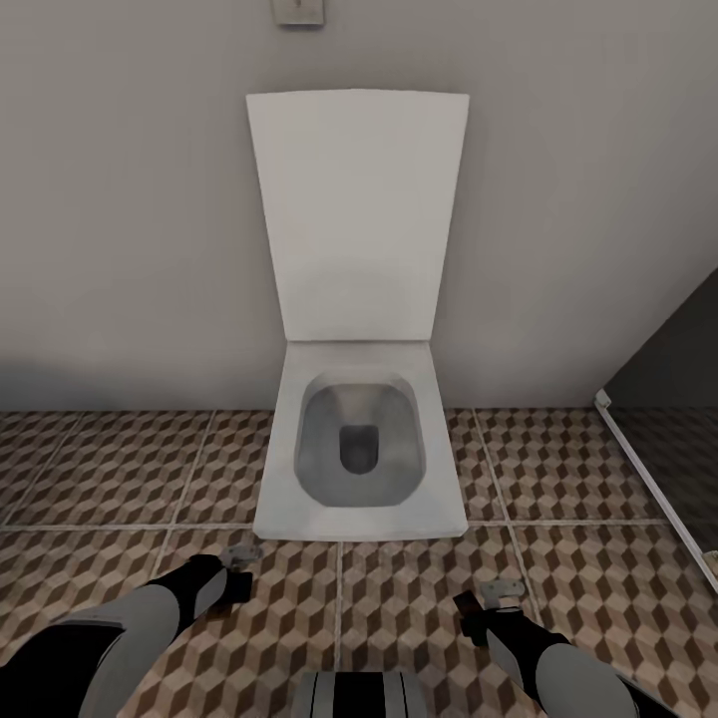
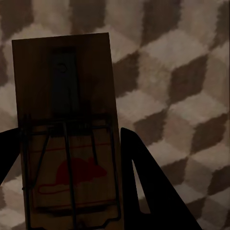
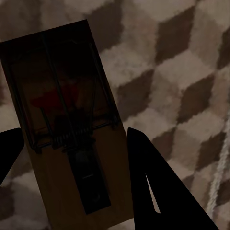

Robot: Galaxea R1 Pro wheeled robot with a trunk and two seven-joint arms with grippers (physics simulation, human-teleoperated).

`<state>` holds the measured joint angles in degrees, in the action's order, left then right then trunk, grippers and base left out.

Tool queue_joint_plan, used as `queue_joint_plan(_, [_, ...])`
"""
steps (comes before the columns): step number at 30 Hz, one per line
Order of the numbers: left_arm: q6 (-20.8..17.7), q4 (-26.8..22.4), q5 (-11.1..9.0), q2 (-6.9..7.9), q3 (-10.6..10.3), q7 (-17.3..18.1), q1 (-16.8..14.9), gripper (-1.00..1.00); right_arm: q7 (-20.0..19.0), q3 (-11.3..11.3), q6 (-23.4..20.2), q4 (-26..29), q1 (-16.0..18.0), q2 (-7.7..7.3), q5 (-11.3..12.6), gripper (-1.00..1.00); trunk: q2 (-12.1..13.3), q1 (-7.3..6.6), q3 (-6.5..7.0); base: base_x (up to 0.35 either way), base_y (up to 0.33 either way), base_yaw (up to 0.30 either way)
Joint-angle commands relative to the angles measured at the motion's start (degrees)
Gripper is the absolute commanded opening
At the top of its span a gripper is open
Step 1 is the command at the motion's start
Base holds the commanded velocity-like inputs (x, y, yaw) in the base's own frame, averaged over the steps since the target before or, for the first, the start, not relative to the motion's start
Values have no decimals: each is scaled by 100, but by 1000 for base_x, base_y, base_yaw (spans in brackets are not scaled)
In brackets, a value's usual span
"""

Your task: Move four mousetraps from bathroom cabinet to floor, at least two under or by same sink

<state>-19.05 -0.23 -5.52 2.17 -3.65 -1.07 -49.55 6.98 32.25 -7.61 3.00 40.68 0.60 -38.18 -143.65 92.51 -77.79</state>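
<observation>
Both grippers, left gripper [image 2: 72, 158] and right gripper [image 3: 72, 153], each clamp 1 mousetrap, left mousetrap [image 2: 67, 134] and right mousetrap [image 3: 67, 124], above the bathroom floor [image 1: 598, 568] facing a toilet [image 1: 359, 449]; neither is placed yet, and 2 more remain unaccounted for

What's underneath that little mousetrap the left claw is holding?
Below the mousetrap in the left gripper lies cube-patterned bathroom floor. The tiles directly behind the board are covered.

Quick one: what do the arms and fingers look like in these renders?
Both arms have smooth light-grey shells with black wrist sections. The left gripper and right gripper end in small grey tips. Close up, the fingers read as flat black tapered wedges. No cables or markings visible.
</observation>
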Motion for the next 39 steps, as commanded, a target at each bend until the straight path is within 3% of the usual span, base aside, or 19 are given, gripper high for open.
queue_joint_plan(1, [-5, -3, -39, -3, -39, -5, -2, -100, 41, 35, -30, 8, 1, 5, -57, -100, -1, -1, -3, 0, 0, 0])
queue_joint_plan(22, [189, -3, -40, -25, -45, -21, -2, -100, 40, 27, -30, 8, 1, 7, -60, -100, -1, -1, -4, 0, 0, 0])
queue_joint_plan(39, [201, -3, -46, -10, -46, -25, -2, -100, 40, 27, -30, 9, 1, 10, -66, -100, -1, -1, -4, 110, 0, 0])
